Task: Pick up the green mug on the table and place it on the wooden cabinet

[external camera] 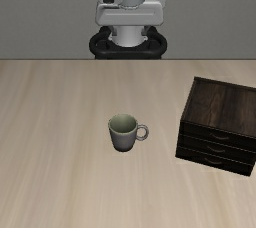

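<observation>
Green mug (124, 132) upright on the surface (50, 142).
At nine o'clock from the wooden cabinet (220, 117), apart; we cannot tell our jaws' state.

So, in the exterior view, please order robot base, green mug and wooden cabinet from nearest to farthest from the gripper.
1. Robot base, top centre.
2. Green mug, mid-table, and wooden cabinet, exterior view's right: too close to call.

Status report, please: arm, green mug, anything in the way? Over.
Arm at its base, apart from green mug. Mug upright on table, not yet lifted, handle toward wooden cabinet. Nothing between mug and cabinet.
</observation>
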